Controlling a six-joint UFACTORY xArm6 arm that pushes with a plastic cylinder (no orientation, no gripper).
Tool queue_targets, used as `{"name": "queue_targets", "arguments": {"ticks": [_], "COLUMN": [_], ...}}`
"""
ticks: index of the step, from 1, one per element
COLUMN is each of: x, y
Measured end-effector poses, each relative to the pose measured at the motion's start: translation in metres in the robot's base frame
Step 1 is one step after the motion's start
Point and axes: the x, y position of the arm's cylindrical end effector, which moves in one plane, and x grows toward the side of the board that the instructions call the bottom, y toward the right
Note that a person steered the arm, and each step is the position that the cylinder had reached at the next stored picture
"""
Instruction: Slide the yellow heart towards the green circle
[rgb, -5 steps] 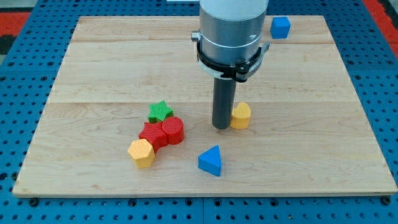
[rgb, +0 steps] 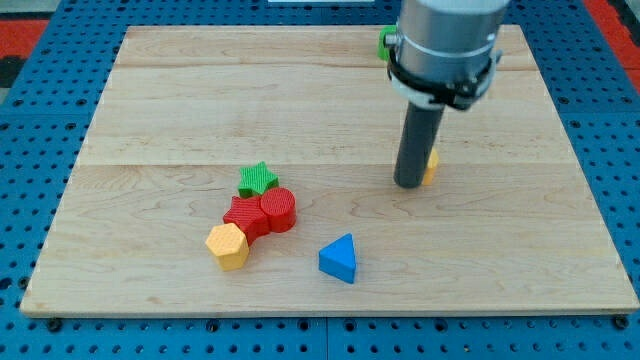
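**Tip against yellow heart, right half of board**

Wooden board (rgb: 200, 90) fills most of the view, sitting on a blue pegboard (rgb: 30, 110). My arm's grey housing (rgb: 445, 40) comes in from the view's top, right of centre, with the dark rod dropping straight down from it.

My tip (rgb: 409, 184) is on the board surface, touching the yellow heart (rgb: 431, 166), which sits just to the view's right of the rod. Only a sliver of the heart shows; the rod covers the rest. No gripper on this rig, so nothing is grasped or clenched, just rod contact on the side of the block.

Green circle (rgb: 384, 42) is at the view's top, mostly hidden behind the housing; only its left edge shows. It lies well above the heart in the view.

Cluster at lower left, well apart from my tip: green star (rgb: 258, 179), red cylinder (rgb: 279, 209) just below it, a second red block (rgb: 243, 215) touching the cylinder on its left (shape unclear), yellow hexagon (rgb: 227, 245) touching that one below.

Blue triangle (rgb: 339, 258) sits alone near the view's bottom, centre.
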Motion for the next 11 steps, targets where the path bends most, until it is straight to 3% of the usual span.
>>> {"name": "queue_targets", "arguments": {"ticks": [1,3,4,6,7,8,10,11], "x": [-0.015,0.027,-0.002,-0.028,-0.047,-0.088,-0.063,-0.101], "y": [0.022,0.039,0.065,0.050,0.013,-0.082,-0.036,-0.016]}}
